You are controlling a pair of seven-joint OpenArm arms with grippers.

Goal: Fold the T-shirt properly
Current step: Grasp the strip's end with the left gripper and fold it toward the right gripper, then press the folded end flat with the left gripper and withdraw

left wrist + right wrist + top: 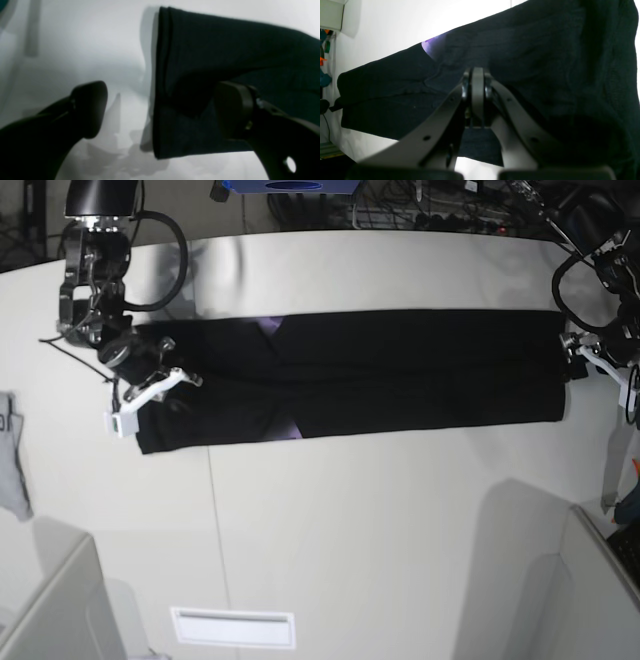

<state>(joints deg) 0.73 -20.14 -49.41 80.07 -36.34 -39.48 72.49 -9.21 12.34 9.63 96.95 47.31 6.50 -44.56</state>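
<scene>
The black T-shirt [400, 370] lies as a long folded band across the table [350, 520], with purple collar lining showing [271, 326]. My left gripper [592, 365] is at its right end, open. In the left wrist view, the left gripper [160, 110] has wide jaws. One finger [88, 107] is over bare table and the other [233, 110] over the T-shirt [225, 50], whose folded edge lies between them. My right gripper [150, 387] is at the left end. In the right wrist view, the right gripper [477, 82] is shut above the T-shirt [545, 62], holding nothing.
A small grey cloth [12, 455] lies at the table's left edge. A white slot plate [232, 627] sits near the front edge. Grey partitions stand at the front left [60, 610] and front right [600, 590]. A blue box [290, 185] and cables line the back.
</scene>
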